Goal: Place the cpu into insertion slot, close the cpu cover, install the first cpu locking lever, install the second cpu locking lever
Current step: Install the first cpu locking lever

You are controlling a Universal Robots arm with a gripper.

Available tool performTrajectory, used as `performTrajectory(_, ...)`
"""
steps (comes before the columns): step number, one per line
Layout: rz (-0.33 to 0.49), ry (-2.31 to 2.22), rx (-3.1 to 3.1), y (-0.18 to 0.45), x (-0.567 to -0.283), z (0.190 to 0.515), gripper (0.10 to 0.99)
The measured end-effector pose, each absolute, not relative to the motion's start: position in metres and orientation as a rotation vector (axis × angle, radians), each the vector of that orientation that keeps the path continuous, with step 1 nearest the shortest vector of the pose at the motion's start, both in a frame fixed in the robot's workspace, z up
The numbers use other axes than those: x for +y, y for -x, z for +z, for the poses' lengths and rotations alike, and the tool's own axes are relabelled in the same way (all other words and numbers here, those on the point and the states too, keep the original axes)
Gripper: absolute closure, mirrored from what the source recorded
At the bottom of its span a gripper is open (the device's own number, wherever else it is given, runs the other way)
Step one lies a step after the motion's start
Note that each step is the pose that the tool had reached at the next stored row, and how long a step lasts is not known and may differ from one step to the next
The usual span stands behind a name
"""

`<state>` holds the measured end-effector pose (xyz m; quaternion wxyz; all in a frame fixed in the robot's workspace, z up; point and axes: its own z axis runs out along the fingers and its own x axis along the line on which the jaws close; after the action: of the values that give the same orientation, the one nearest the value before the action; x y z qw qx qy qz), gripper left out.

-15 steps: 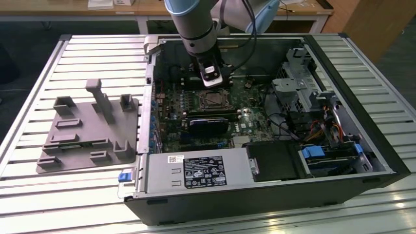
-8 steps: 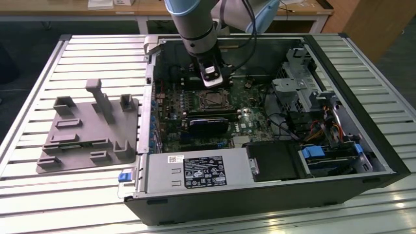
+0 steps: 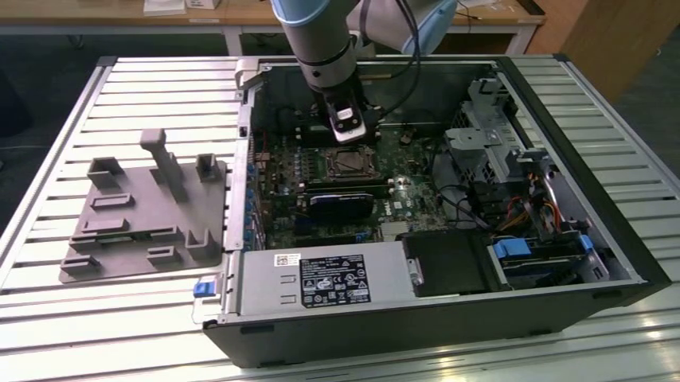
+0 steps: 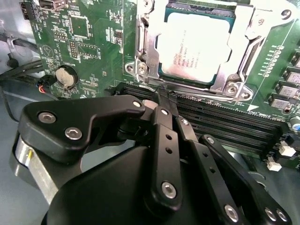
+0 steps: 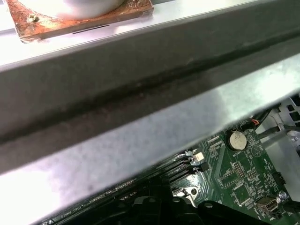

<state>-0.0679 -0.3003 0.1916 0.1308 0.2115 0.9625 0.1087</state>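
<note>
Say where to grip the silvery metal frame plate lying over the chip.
Probably the rim facing the black memory slots, end effector descending from above that side: the thin silvery metal frame plate lies flat around the grey square chip.

The cpu (image 4: 194,47) top is dull, matt silver-grey metal, and the cpu cover (image 4: 150,47) around it is brighter bare metal with some shine. The gripper (image 4: 161,101) is smooth matt black with shiny steel screws. The motherboard (image 4: 93,37) is glossy green. In the exterior view, the fixture block (image 3: 143,215) at 9 o'clock from the case (image 3: 425,330) looks like matt grey plastic, the case is matt black, and the table (image 3: 85,318) is ribbed satin metal.
</note>
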Motion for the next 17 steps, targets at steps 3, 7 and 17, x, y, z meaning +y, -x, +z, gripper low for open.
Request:
performTrajectory(3,0.301,-0.612,2.795,0.0680,-0.3003,0.1910,0.984)
performTrajectory(7,0.298,-0.612,2.795,0.0680,-0.3004,0.1901,0.984)
performTrajectory(17,0.309,-0.614,2.795,0.0677,-0.3004,0.1872,0.984)
